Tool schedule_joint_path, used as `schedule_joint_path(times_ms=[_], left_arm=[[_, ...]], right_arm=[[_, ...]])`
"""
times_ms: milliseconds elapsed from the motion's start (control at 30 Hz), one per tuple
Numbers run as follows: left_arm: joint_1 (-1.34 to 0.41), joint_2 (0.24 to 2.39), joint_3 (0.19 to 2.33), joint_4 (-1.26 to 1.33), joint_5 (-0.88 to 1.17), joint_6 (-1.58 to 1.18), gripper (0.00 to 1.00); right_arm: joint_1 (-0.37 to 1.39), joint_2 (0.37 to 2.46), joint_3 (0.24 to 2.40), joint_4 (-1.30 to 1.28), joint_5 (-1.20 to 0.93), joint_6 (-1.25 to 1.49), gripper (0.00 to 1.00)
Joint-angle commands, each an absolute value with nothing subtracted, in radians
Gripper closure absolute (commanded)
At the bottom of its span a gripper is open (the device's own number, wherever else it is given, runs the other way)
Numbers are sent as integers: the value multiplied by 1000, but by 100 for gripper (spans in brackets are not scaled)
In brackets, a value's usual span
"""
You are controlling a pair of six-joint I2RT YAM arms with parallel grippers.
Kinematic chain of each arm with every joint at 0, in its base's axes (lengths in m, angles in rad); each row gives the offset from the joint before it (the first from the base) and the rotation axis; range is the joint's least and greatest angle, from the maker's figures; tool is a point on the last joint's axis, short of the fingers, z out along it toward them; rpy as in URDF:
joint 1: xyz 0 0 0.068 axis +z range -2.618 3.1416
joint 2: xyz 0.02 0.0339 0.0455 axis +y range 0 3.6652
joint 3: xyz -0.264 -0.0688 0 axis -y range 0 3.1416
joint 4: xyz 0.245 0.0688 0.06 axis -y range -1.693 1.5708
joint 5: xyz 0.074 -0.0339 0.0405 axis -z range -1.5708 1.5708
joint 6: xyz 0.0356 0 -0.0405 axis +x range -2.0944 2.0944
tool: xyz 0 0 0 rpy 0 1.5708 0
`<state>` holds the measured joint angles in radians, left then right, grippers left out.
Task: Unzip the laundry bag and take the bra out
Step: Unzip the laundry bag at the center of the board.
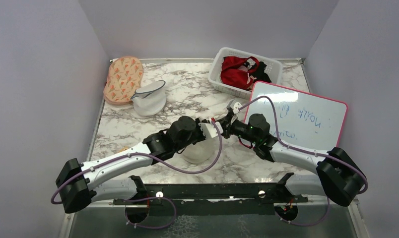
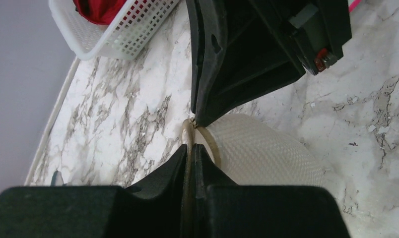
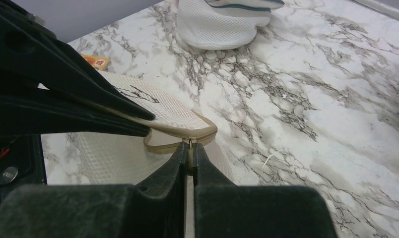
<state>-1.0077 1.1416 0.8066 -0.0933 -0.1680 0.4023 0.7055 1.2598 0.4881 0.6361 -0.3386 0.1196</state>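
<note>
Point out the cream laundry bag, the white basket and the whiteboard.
laundry bag (image 2: 267,148): left wrist view, textured cream side
white basket (image 1: 216,69): top external view, left wall
whiteboard (image 1: 306,116): top external view, writing surface

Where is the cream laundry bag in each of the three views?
Top external: bag, lower centre, between the two arms.
Left wrist: bag, right of centre, its rim in the jaws.
Right wrist: bag, left of centre, drawing visible.
Shared landmark: marble table.
</note>
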Motion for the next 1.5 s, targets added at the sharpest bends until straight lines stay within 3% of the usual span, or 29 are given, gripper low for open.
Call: schedule_joint_path(times_ms=[0, 433, 767, 933, 1067, 1233, 1467], left_arm=[[-1024, 1032, 758, 1, -130, 452, 100], [-1025, 824, 668, 24, -159, 406, 100], [-1025, 872, 648, 17, -203, 329, 100], [-1025, 964, 697, -32, -210, 294, 74], [-1025, 1022, 723, -40, -215, 302, 63], [-1026, 1103, 787, -37, -270, 315, 60], [-1033, 1210, 869, -38, -299, 323, 65]], right_arm=[[698, 1232, 460, 670, -249, 143, 99], [477, 1345, 469, 671, -366, 335, 99], [476, 1351, 470, 715, -509, 289, 99], [475, 1324, 453, 750, -547, 288, 99], [477, 1310, 451, 751, -566, 281, 99], [482, 1295, 450, 758, -598, 274, 99], [511, 1257, 450, 751, -622, 245, 99]])
